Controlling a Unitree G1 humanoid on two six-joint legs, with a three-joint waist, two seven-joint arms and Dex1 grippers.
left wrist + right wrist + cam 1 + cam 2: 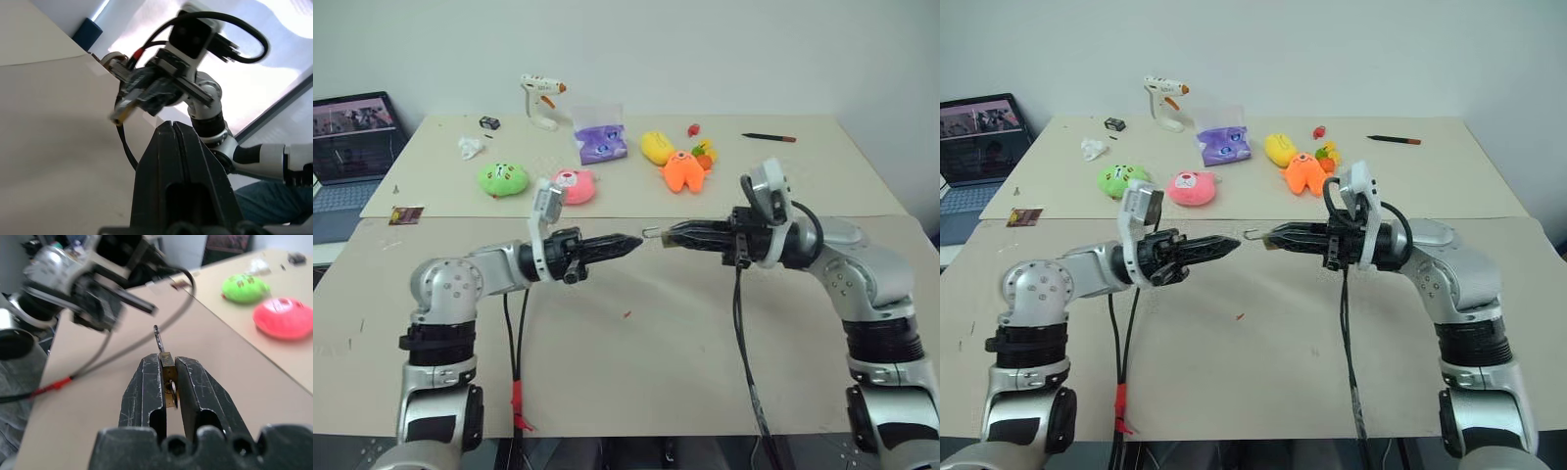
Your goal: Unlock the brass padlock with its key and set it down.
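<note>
The right gripper (167, 369) has its fingers clamped on the brass padlock (169, 368), which sits upright between the pads with its thin silver shackle (157, 339) projecting beyond the fingertips toward the opposite arm; a small silvery ring, probably part of the key (173, 390), hangs against the lock body deeper between the fingers, though whether the key is seated in the keyway cannot be told. This hold, level and clear above the desk (636, 362), appears chosen to present the shackle end to the left gripper (631, 242), whose fingers are nearly together, holding nothing visible, with tips just short of the shackle. Judgement: the left is placed to work the shackle or key. Beyond the fingertips on the far desk lie a green plush (502, 178), a pink plush (575, 185), an orange plush (684, 170) and a glue gun (539, 100), all well apart. Nothing obstructs the gap between the fingertips.
</note>
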